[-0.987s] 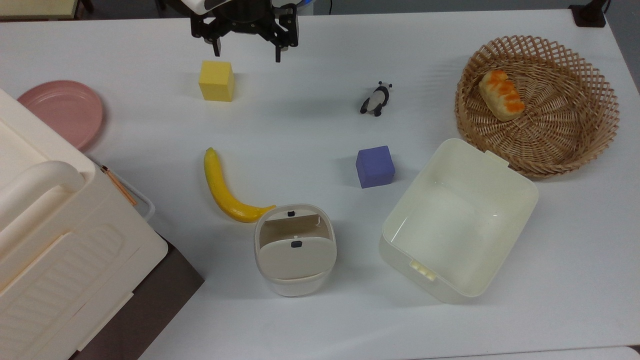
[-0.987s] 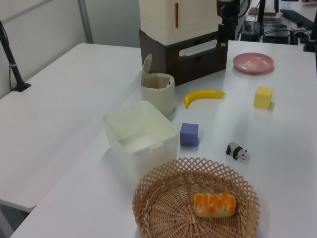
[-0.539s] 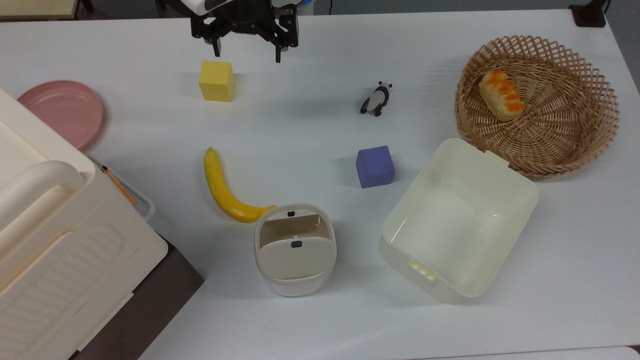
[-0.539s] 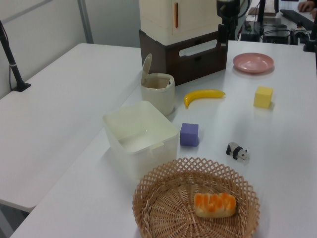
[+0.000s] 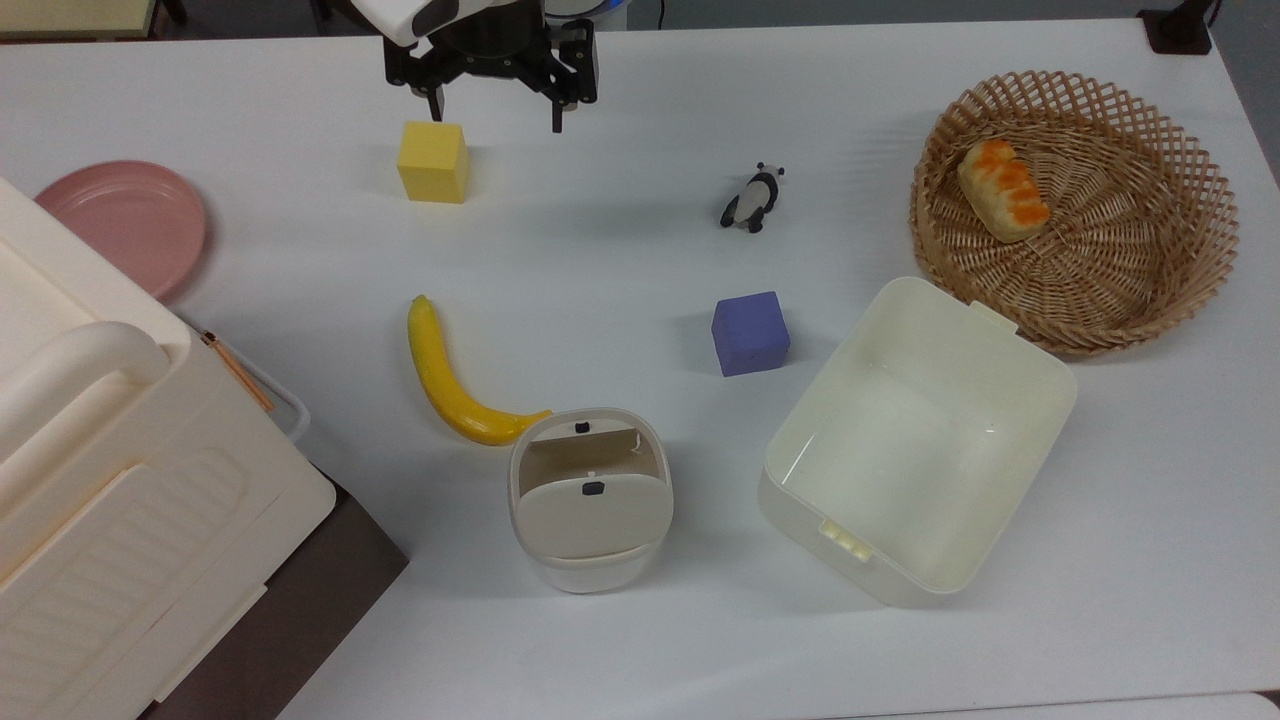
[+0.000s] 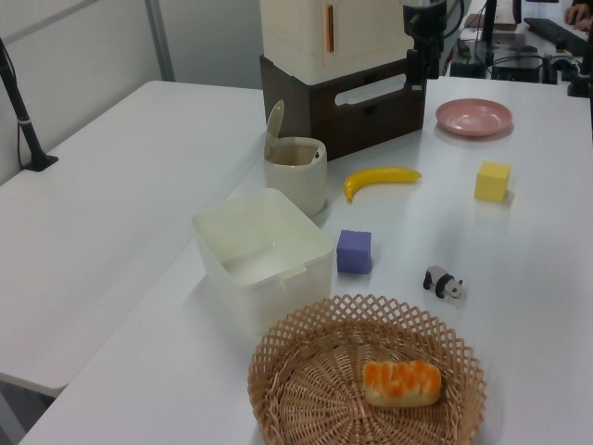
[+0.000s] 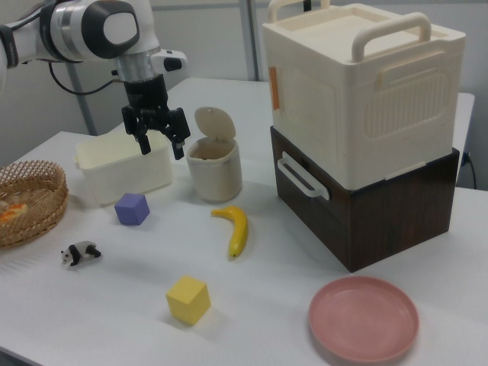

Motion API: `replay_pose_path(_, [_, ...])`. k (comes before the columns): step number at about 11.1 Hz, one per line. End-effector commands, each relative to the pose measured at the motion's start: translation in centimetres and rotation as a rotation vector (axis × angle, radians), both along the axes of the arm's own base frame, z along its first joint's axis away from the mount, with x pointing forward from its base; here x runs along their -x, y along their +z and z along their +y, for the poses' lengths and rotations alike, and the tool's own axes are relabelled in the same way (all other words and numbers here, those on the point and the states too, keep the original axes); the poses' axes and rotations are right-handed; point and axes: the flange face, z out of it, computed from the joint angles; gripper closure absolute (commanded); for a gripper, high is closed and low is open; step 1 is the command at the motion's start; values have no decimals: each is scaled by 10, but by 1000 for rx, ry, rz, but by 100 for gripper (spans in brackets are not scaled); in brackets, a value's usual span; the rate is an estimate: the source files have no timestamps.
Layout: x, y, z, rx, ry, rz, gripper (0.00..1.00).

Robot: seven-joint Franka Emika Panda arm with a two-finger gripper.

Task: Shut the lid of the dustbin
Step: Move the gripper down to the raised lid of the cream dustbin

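top view, left to right: pink plate at the worktop's left edge, big cream storage box below it on a dark brown base. yellow cube near the far edge, gripper hanging just beyond it, fingers spread apart and grasping nothing. banana lies mid-worktop, its lower tip touching or just shy of the dustbin. the bin sits toward the near edge, well apart from the gripper. the lid stands raised on its hinge at the near side of the rim; in the right view the lid is not quite upright, leaning slightly over the mouth. small black button near the lid's free edge, a matching black catch on the far rim. further right: purple cube, panda figure, lidless cream tub, wicker basket with a bread roll. judgement: lid is thin moulded plastic, light, stiff enough to push, smooth and likely slippery. the bin looks empty and light, so a sideways shove could slide or tip it. no grasp needed; best contact is the lid's outer face near the free edge, pressing it over and down toward the catch. task not yet started.
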Motion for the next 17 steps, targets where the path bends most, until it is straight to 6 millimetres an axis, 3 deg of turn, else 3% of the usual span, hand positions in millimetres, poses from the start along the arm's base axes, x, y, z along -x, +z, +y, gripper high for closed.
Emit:
replay_pose_path(1, [-1,4,5,-27,25,-10,0])
replay_pose_path(4, [-6,2,7,-26,32,-34,12])
replay_pose_path(7, [-15,6,9,-27,42,-106,37])
replay_pose_path(9, [-36,14,16,-43,49,-241,48])
replay_pose_path(10, [-49,9,29,-66,61,-285,48])
replay_pose_path(13, [-85,3,39,-69,58,-431,62])
replay_pose_path(17, [-118,-2,51,-73,-3,-692,75])
